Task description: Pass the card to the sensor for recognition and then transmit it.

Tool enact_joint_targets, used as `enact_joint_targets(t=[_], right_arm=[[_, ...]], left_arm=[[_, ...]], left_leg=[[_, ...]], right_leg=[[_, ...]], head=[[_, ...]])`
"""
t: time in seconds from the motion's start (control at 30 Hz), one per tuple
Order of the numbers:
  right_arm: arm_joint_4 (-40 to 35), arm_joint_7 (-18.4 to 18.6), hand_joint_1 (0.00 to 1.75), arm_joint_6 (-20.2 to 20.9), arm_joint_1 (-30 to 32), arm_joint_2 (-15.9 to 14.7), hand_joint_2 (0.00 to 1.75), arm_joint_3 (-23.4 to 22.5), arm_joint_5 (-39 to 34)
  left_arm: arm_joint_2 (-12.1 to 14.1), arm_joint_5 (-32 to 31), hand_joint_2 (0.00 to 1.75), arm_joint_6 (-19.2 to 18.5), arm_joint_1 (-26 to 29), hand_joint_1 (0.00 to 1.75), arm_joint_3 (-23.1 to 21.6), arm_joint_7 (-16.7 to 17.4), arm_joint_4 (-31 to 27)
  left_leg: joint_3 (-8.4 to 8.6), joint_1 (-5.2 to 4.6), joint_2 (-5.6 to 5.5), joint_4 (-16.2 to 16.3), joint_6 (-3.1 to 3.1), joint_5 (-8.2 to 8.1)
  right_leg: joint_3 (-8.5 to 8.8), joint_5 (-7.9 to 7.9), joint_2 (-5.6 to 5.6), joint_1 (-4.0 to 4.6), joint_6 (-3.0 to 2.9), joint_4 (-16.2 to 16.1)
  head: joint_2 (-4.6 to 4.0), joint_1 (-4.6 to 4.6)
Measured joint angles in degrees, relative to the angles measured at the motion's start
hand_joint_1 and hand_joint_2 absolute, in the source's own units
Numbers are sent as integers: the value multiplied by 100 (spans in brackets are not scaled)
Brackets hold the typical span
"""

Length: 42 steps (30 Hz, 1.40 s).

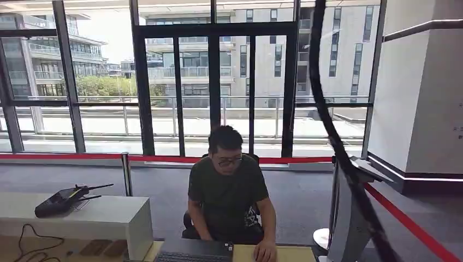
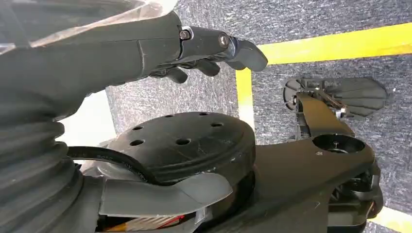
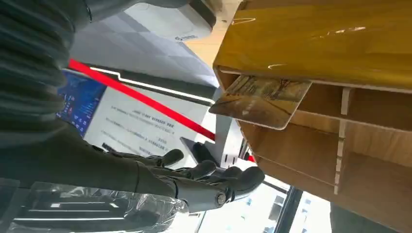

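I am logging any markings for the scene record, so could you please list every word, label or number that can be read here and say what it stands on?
No text can be read in these pictures.
White wall panel: several lines of small print, turned and too blurred to read.
Blue display panel: marks too small to read.
White device: a small dark mark, illegible.
Card sticking out of the wooden shelf unit: a printed picture, no legible words.
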Motion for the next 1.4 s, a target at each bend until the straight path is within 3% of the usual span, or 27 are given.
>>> enact_joint_targets(t=[0.67,1.4], right_arm=[[7,31,0,103,-45,195,175,-37,190],[153,120,0,164,-155,186,175,-118,188]], left_arm=[[-17,39,175,55,-1,0,0,31,0],[-39,72,175,125,-1,0,0,31,0]], left_leg=[[0,0,0,0,0,0],[0,0,0,0,0,0]], right_leg=[[0,0,0,0,0,0],[0,0,0,0,0,0]], head=[[0,0],[0,0]])
